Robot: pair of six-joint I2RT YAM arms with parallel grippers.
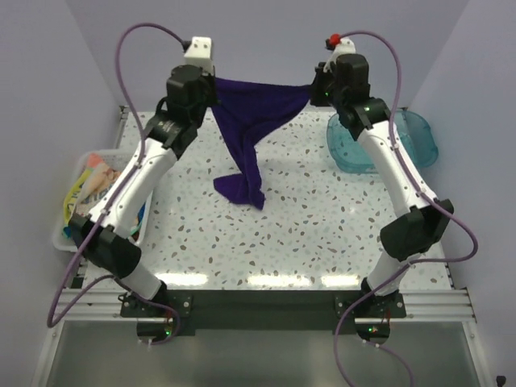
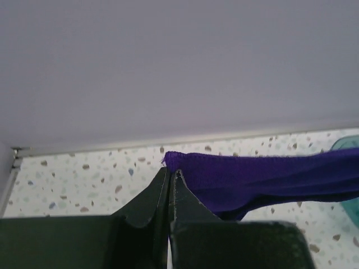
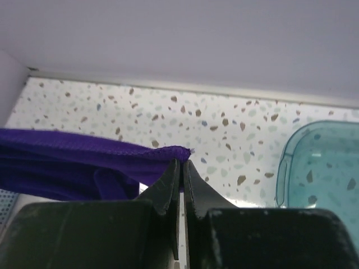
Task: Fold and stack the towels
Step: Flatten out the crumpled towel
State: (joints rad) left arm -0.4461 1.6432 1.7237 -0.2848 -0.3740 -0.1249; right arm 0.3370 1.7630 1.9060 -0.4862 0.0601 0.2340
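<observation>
Both grippers, left (image 2: 170, 172) and right (image 3: 182, 162), are clamped on the top corners of the purple towel (image 1: 246, 129), which hangs stretched between them, its tail touching the table (image 1: 322, 218).

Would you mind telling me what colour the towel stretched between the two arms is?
The towel is plain deep purple, clearest in the top external view.
</observation>
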